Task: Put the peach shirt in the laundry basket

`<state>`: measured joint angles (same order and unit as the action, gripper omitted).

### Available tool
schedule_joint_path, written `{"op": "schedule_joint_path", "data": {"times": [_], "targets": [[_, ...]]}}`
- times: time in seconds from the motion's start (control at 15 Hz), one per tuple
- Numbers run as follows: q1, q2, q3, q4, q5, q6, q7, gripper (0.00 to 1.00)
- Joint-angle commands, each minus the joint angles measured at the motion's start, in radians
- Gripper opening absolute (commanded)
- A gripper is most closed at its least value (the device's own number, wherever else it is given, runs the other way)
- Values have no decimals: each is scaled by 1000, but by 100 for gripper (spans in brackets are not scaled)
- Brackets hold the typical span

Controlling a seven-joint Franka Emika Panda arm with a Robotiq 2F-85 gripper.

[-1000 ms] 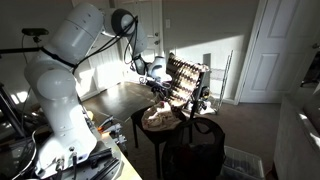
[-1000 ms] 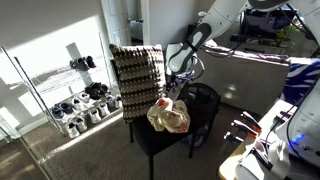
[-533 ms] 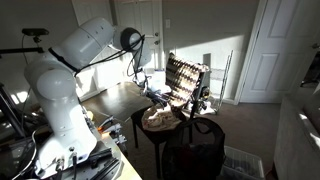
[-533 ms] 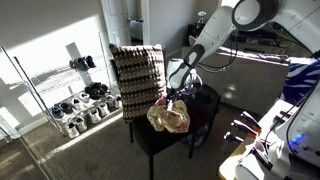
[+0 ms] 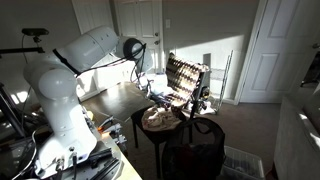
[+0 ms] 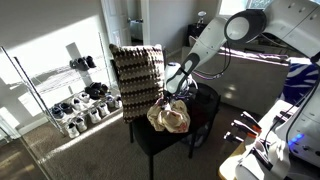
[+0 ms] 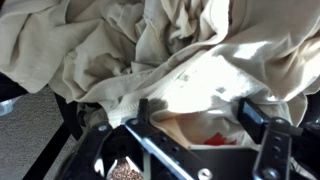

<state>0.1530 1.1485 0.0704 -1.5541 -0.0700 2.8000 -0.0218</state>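
Observation:
The peach shirt (image 5: pixel 156 120) lies crumpled with other pale cloth on a dark chair, seen in both exterior views (image 6: pixel 168 118). It fills the wrist view (image 7: pixel 150 50), with a red patch under a fold. The woven panel (image 5: pixel 187 80) stands right behind the pile (image 6: pixel 136 78). My gripper (image 5: pixel 160 101) is down at the pile, its fingers in the cloth. In the wrist view its two fingers (image 7: pixel 197 112) are spread apart, open, with a fold of cloth between them.
The dark chair (image 6: pixel 160 143) holds the pile, with a black hamper (image 5: pixel 206 133) beside it. A shoe rack (image 6: pixel 78 105) stands by the sunlit wall. White doors (image 5: pixel 275 50) are behind. A desk with cables (image 6: pixel 262 150) is nearby.
The arm's upper links have swung and dropped toward the chair. The gripper has sunk from over the pile down to the cloth. The pile has not moved.

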Motion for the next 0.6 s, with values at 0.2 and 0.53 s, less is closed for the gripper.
{"op": "schedule_joint_path", "data": {"times": [0.2,0.53], "targets": [[-10,47,10,71,-28,3,-68,39],[-36,16,39,39,-23,8,-104,8]]}}
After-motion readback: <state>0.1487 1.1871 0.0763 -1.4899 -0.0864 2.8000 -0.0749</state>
